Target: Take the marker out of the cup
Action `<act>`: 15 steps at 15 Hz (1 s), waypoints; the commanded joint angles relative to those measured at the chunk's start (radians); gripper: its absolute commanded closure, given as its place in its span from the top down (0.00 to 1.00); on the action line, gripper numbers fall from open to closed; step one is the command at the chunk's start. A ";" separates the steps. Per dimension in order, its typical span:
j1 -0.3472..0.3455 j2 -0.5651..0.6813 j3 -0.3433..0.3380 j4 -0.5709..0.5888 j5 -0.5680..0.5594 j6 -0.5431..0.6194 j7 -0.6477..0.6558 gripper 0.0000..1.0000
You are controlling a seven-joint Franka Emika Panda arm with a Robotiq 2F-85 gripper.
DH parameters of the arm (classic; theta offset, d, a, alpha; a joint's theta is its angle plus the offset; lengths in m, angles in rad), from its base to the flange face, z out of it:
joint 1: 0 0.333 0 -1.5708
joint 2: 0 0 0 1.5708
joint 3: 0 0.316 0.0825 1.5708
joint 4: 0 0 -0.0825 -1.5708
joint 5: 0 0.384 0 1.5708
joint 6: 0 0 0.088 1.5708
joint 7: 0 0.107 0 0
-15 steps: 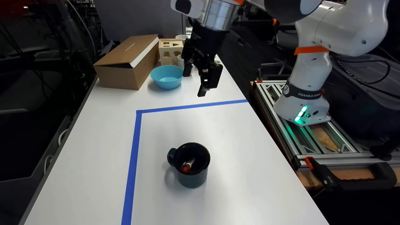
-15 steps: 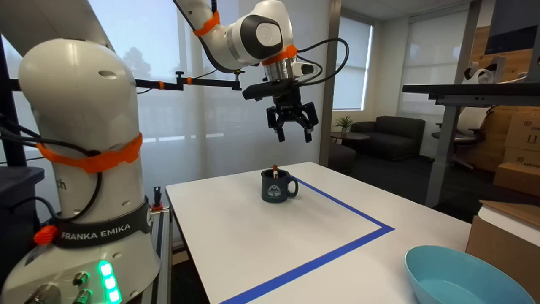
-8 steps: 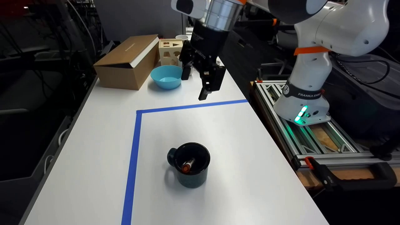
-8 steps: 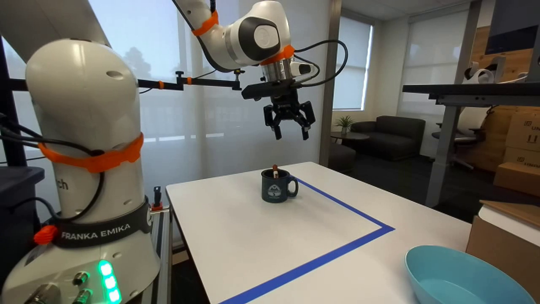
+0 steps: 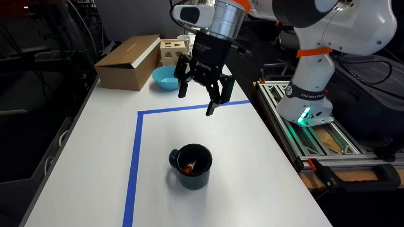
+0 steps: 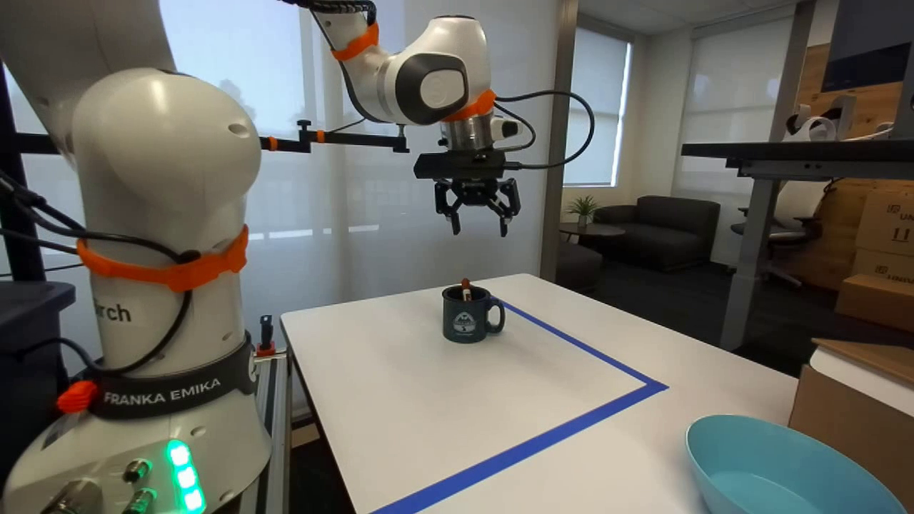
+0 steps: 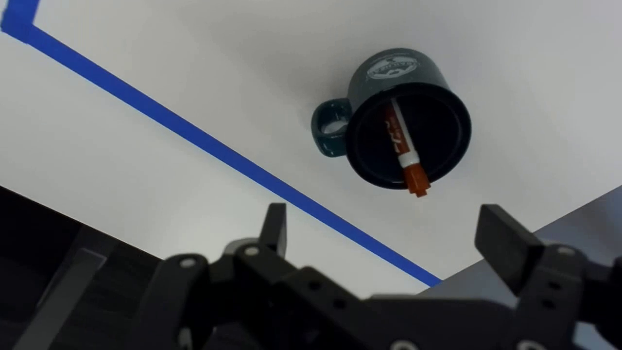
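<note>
The dark cup (image 5: 195, 183) stands upright on the white table, with its handle to the left in that exterior view. It also shows in an exterior view (image 6: 463, 327) and in the wrist view (image 7: 388, 73). The marker (image 7: 407, 151) leans inside the cup, its orange-red cap poking just past the rim. Its cap end also shows in both exterior views (image 5: 189, 168) (image 6: 466, 289). My gripper (image 6: 480, 227) is open and empty, high above the table and above the cup in that view. In the wrist view the cup lies beyond the fingertips, and the marker cap points between them.
Blue tape (image 5: 135, 151) marks lines on the table (image 5: 252, 176). A light blue bowl (image 5: 165, 79), a cardboard box (image 5: 123, 60) and a wooden shape block (image 5: 172, 52) stand at the far end in that exterior view. The table's edge shows in the wrist view.
My open gripper has moved toward the cup's end of the table and stands more upright. In an exterior view it sits slightly further left. The cup and marker have not moved.
</note>
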 commanded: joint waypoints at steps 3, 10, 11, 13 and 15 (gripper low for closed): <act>0.169 0.054 -0.128 0.001 0.275 0.034 -0.379 1.00; 0.151 0.152 -0.110 0.031 0.483 0.023 -0.679 1.00; 0.139 0.169 -0.098 0.039 0.506 0.019 -0.707 1.00; 0.195 0.203 -0.148 0.056 0.539 0.031 -0.760 1.00; 0.199 0.240 -0.148 0.079 0.563 0.045 -0.798 1.00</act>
